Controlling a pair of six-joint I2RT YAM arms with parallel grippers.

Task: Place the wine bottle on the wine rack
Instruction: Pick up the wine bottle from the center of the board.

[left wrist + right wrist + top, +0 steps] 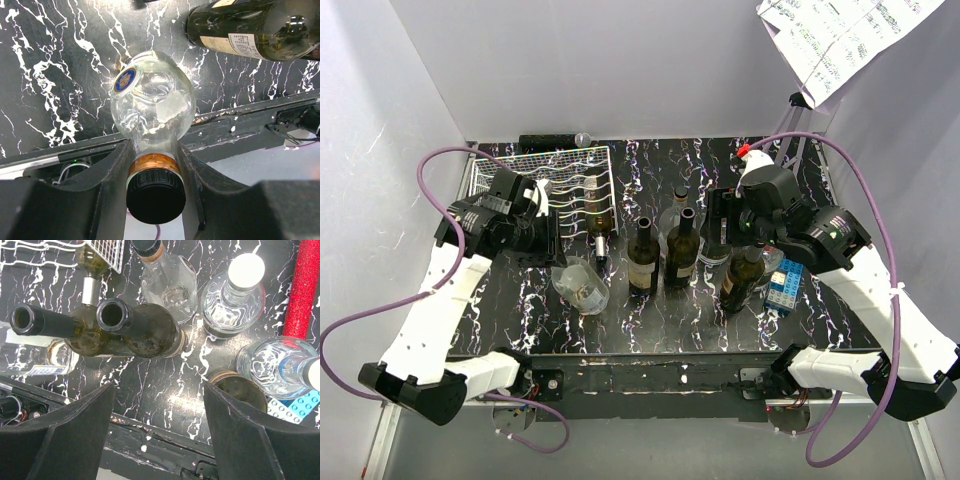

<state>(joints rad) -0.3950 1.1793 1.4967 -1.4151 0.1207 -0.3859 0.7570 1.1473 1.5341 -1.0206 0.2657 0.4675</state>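
My left gripper [154,155] is shut on the neck of a clear glass bottle [152,100] with a black cap and a blue medallion. The bottle is tilted over the table, just in front of the wine rack [535,175]. From above, the left gripper [558,256] sits by the rack's near edge, with the clear bottle [583,286] below it. The white wire rack holds one dark wine bottle [600,218] lying with its neck toward me. My right gripper [157,405] hangs open over bare table, beside two upright dark bottles [150,332].
Two open dark bottles [642,258] [682,250] stand mid-table. Clear bottles [234,295] [165,282] stand behind them. Another dark bottle [744,277] and a blue brick block [785,288] sit under the right arm. A red rod [302,290] is at the right. The table's black front rail [650,365] runs close by.
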